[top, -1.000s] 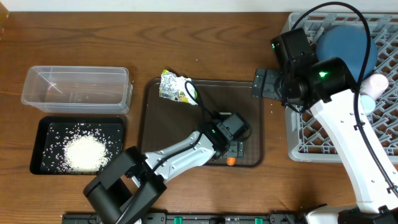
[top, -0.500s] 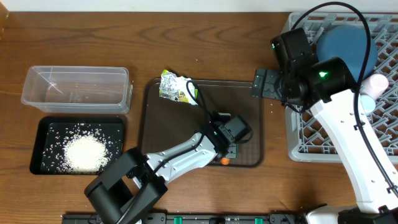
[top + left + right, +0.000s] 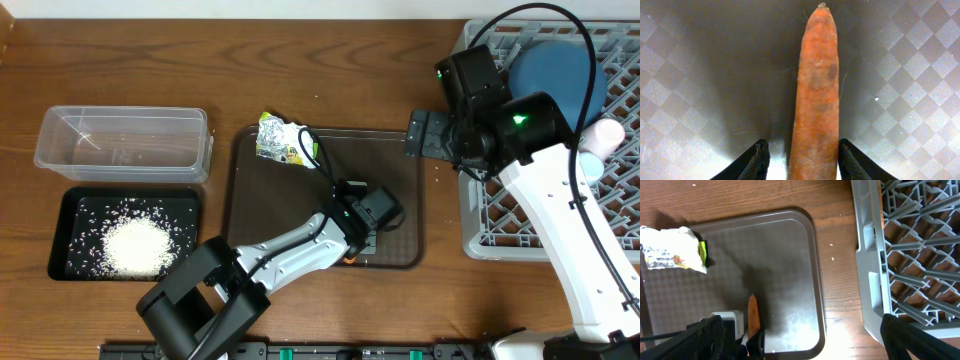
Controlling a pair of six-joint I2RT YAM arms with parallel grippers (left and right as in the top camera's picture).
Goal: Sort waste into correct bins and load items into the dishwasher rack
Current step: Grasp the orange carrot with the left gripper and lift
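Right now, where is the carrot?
Left wrist view: the carrot lies on the brown serving tray, near its robot-side edge, straddled by the left pincer.

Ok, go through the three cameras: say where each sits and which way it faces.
Overhead: fixed above the table, facing straight down; left arm and right arm show.
Left wrist: on the left gripper, low over the brown tray, facing along the carrot; its two fingertips show.
Right wrist: on the right gripper, facing down at the tray and rack; its spread fingers show.
Shared: both wrist views see the carrot and brown tray.
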